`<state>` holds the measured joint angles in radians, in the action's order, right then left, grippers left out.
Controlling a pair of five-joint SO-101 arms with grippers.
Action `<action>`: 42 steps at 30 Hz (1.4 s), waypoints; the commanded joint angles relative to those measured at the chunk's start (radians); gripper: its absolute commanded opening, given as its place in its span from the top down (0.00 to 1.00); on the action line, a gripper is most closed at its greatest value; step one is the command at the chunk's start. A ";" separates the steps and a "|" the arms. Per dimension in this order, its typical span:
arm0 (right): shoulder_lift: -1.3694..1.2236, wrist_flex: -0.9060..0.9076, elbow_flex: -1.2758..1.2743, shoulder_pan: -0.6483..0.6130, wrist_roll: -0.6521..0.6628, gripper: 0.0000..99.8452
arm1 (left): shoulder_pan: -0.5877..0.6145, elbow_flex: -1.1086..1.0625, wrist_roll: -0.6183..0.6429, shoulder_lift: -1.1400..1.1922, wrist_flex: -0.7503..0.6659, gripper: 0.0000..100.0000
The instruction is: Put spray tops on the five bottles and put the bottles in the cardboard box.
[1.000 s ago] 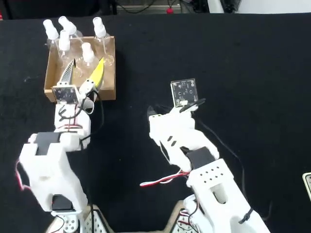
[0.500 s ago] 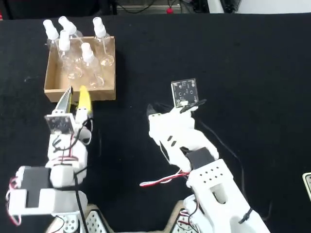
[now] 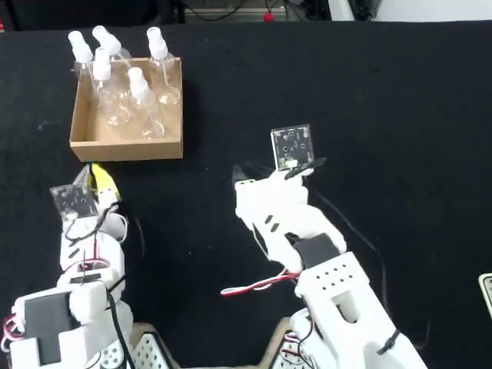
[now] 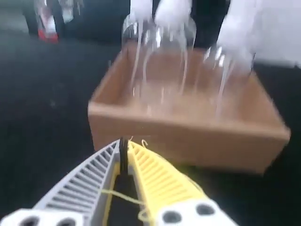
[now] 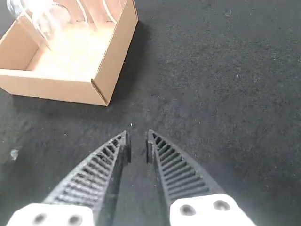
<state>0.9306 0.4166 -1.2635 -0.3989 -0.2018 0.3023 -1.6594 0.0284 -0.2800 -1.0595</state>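
Note:
The cardboard box (image 3: 127, 144) stands at the table's far left. Several clear bottles (image 3: 144, 109) with white spray tops (image 3: 157, 42) stand upright inside it. My left gripper (image 3: 95, 176) hovers just in front of the box's near wall, shut and empty. In the left wrist view its grey and yellow fingertips (image 4: 123, 145) touch, with the box (image 4: 188, 136) and bottles (image 4: 162, 61) close ahead. My right gripper (image 3: 241, 176) hangs above mid-table, right of the box. In the right wrist view the gripper (image 5: 138, 142) is open by a narrow gap, nothing in it; the box (image 5: 51, 87) lies beyond.
The table is covered in black cloth (image 3: 369, 115). The right arm's white body (image 3: 307, 246) takes up the near centre, and its camera board (image 3: 291, 146) sticks up behind its gripper. A small pale object (image 3: 487, 288) lies at the right edge.
My left gripper has pulled back out of the box toward the near side and shut its fingers. The bottles stay standing in the box. The right arm has not moved.

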 commanded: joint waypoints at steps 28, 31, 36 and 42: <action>0.002 -0.448 -0.211 0.014 -0.005 0.94 | -0.016 -0.025 0.008 -0.025 0.187 0.97; 0.016 -0.446 -0.232 0.071 -0.006 0.94 | -0.042 -0.025 0.005 -0.025 0.189 0.97; 0.154 -0.261 -0.228 0.178 -0.006 0.94 | -0.004 -0.025 0.002 -0.028 0.184 0.97; 0.481 0.187 -0.124 0.193 -0.005 0.94 | 0.116 -0.024 0.000 -0.192 0.216 0.97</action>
<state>1.2467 0.4089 -1.4876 -0.2225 -0.2018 0.3544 -1.6609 0.0284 -0.3491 -0.8692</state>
